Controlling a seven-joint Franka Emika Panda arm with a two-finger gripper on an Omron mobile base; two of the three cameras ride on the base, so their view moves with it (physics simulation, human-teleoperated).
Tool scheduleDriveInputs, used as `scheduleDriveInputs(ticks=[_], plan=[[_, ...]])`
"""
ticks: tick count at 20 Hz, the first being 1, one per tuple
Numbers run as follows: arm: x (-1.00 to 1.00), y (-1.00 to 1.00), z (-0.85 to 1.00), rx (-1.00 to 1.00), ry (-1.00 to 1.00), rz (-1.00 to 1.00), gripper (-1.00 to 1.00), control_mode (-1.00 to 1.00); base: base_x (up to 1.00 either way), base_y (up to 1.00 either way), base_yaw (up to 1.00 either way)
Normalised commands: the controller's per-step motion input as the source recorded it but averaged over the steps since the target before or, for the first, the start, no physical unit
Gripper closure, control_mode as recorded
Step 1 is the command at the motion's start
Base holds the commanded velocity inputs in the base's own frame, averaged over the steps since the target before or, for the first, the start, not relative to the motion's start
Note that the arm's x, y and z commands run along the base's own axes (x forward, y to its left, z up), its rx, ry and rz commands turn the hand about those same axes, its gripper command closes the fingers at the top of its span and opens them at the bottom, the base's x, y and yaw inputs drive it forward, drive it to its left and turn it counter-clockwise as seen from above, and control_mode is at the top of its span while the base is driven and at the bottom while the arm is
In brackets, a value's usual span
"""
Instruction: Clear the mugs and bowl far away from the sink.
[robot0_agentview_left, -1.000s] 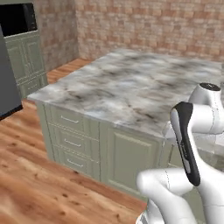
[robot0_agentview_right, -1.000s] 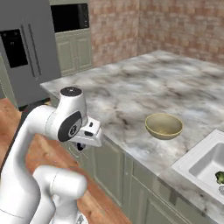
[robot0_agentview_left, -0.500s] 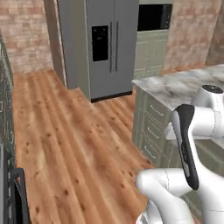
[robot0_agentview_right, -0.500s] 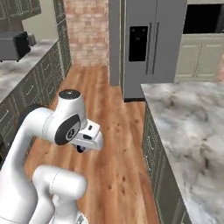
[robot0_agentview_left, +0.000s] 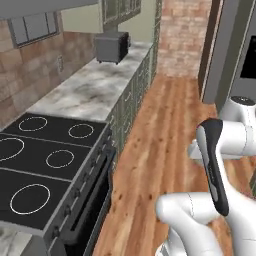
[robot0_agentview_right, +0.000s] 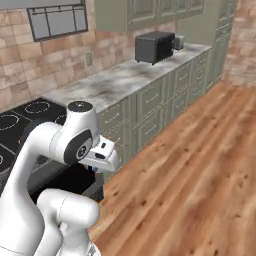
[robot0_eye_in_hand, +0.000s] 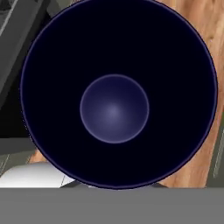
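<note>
Swung round with the driving base, both base cameras have mostly left the marble island and grey refrigerator of the earlier frames. Left base view: a black five-ring cooktop (robot0_agentview_left: 42, 162) fills the lower left, a grey marbled counter (robot0_agentview_left: 92, 87) runs to a dark toaster oven (robot0_agentview_left: 112, 47) at upper centre. Right base view: the two-finger gripper (robot0_agentview_right: 92, 169) hangs tucked under the white arm at centre left. Hand view: the navy mug (robot0_eye_in_hand: 117, 94) sits mouth-up at centre, pinched by nearly closed jaws. Judgement: keep the mug level and low while driving; release only over the counter, well away from the sink.
</note>
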Motion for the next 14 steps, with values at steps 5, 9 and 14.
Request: scheduleDriveInputs(ticks=[5, 9, 14], plan=[[0.0, 0.0, 0.0, 0.0, 0.0, 0.0, 1.0, 1.0, 0.0, 0.0, 1.0], [0.0, 0.0, 0.0, 0.0, 0.0, 0.0, 1.0, 1.0, 0.0, 0.0, 1.0], [0.0, 0.0, 0.0, 0.0, 0.0, 0.0, 1.0, 1.0, -0.03, 0.0, 0.96]])
